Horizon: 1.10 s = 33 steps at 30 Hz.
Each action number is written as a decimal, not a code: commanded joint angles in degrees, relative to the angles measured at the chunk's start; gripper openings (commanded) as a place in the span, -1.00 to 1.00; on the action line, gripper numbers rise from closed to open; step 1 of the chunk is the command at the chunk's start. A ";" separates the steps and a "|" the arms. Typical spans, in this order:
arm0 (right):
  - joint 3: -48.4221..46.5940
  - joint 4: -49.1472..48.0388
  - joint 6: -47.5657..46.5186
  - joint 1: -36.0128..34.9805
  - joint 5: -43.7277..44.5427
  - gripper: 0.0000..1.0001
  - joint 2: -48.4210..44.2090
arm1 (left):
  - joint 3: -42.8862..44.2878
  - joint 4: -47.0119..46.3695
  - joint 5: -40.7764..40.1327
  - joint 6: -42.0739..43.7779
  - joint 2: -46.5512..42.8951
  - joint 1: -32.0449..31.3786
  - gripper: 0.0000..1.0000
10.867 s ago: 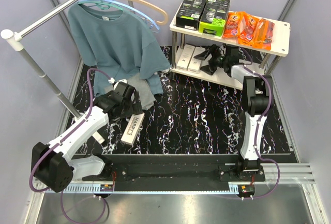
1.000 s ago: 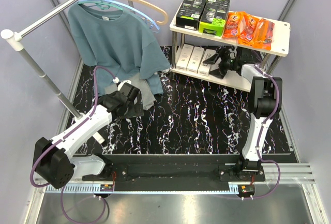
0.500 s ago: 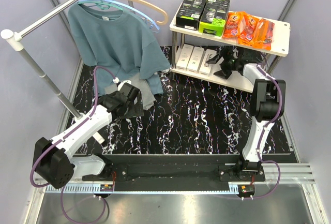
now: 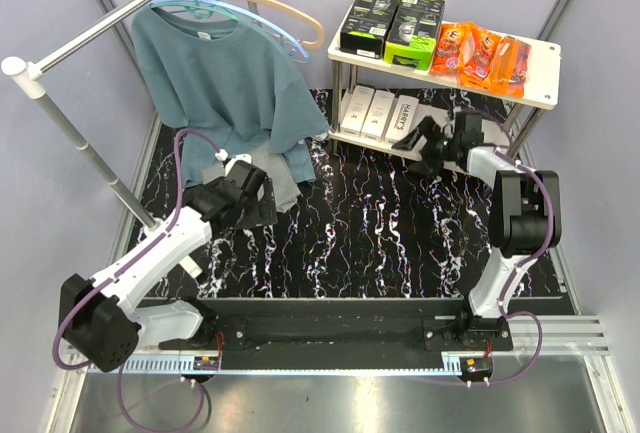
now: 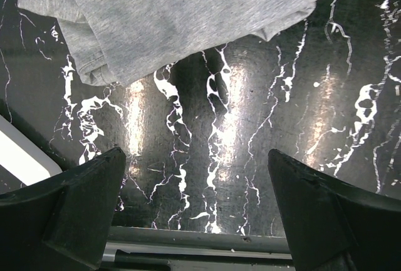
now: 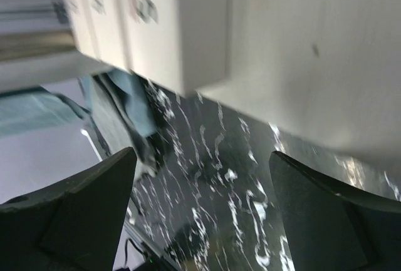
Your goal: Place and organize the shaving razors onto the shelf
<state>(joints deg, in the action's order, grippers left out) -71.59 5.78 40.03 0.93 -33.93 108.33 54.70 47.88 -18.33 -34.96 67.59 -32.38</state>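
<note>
The shelf (image 4: 540, 53) stands at the back right. Its top board carries two black-and-lime-green razor boxes (image 4: 392, 18) and orange blister packs (image 4: 480, 53). Three slim white razor boxes (image 4: 380, 113) lie side by side on the lower board (image 4: 455, 158); the right wrist view shows these white boxes (image 6: 156, 33) at the board's (image 6: 313, 52) edge. My right gripper (image 4: 415, 148) (image 6: 200, 221) is open and empty just in front of the lower board, beside the boxes. My left gripper (image 4: 258, 205) (image 5: 197, 221) hangs open and empty over the black marbled floor.
A folded grey cloth (image 4: 283, 181) (image 5: 188, 20) lies by the left gripper. A teal shirt (image 4: 225, 78) hangs on a metal clothes rail (image 4: 90, 38) at the back left. The shelf's silver legs (image 4: 337, 93) stand on the floor mat.
My right gripper has backed out from under the top board toward the front, away from the third white box, and its jaws widened. The left arm has barely moved.
</note>
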 commanded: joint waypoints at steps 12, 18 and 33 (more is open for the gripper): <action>22.89 5.98 -4.17 -7.25 7.55 0.99 -27.70 | 1.37 -0.24 1.45 -0.46 -3.96 -1.72 0.98; 22.38 22.65 -9.27 -10.69 23.00 0.99 -43.17 | 4.45 1.25 1.28 1.12 -4.40 -2.60 0.98; 19.65 44.84 -6.46 -10.95 44.30 0.99 -67.64 | 6.65 1.34 -0.83 4.20 -7.82 -5.85 0.98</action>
<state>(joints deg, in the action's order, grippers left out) -49.60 46.19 31.77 -9.76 3.73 43.00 58.63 50.15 -17.21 -32.49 62.39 -37.63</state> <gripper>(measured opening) 0.994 0.988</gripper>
